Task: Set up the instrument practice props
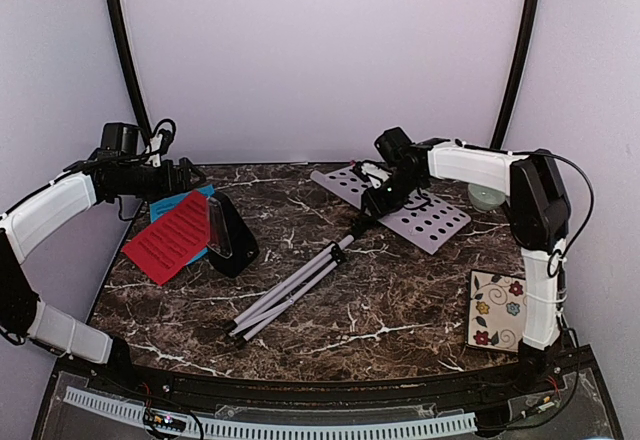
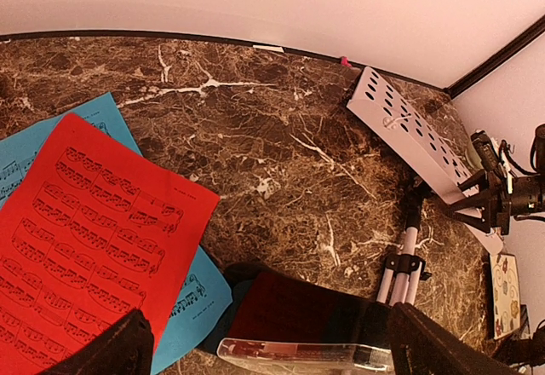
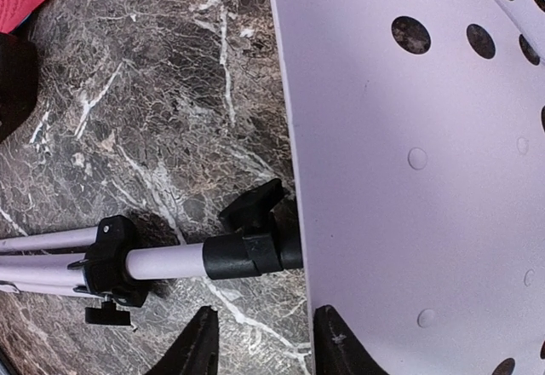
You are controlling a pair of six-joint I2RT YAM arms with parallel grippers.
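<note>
The white music stand lies flat on the table, its perforated desk (image 1: pixel 425 215) at the back right and its folded tripod legs (image 1: pixel 285 295) pointing to the front. My right gripper (image 1: pixel 383 198) hovers open over the black collar (image 3: pixel 247 251) where the pole meets the desk (image 3: pixel 409 179), and holds nothing. The red page (image 1: pixel 170 235) lies on the blue page (image 1: pixel 163 206) at the left. The black metronome (image 1: pixel 230 235) with its clear cover lies beside them. My left gripper (image 1: pixel 188 176) is wide open above the pages and the metronome (image 2: pixel 315 320).
A floral tile (image 1: pixel 497 310) lies at the front right by the right arm's base. A small pale green bowl (image 1: pixel 487 197) sits behind the stand's desk. Purple walls close the table's back and sides.
</note>
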